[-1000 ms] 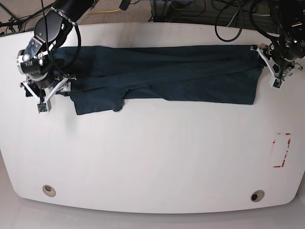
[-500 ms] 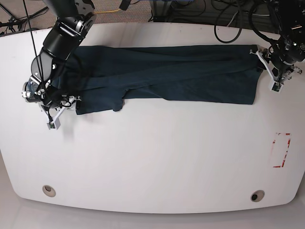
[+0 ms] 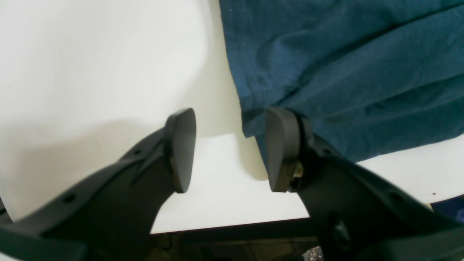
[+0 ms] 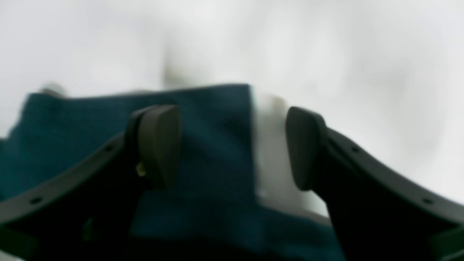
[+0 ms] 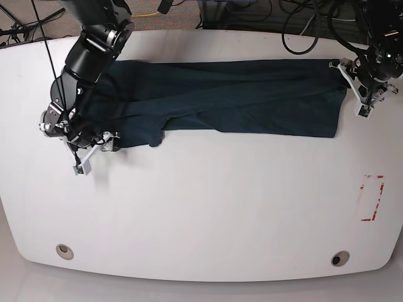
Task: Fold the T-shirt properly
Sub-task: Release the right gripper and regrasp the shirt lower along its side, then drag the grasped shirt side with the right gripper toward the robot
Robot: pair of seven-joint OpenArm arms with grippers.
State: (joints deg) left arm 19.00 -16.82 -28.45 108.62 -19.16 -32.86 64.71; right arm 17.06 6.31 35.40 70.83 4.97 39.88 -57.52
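T-shirt [image 5: 220,97] spread long, side to side, across far tabletop [image 5: 208,207]. Right end effector [image 4: 232,145] wide, straddling one end's corner; left end effector [image 3: 230,148] half-open, empty, beside other end's hem.

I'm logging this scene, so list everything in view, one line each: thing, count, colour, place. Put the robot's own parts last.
T-shirt: one, dark navy-teal, lying in a long wrinkled band across the far half of the table.
Table: one, white, filling the base view.
Table holes: two, round, near the front corners.
Red marking: one, broken rectangle outline, right side of the table in the base view.
Cables: several, black, behind the table.
Left gripper: one, open, at the shirt's edge.
Right gripper: one, open, straddling the shirt's opposite edge.
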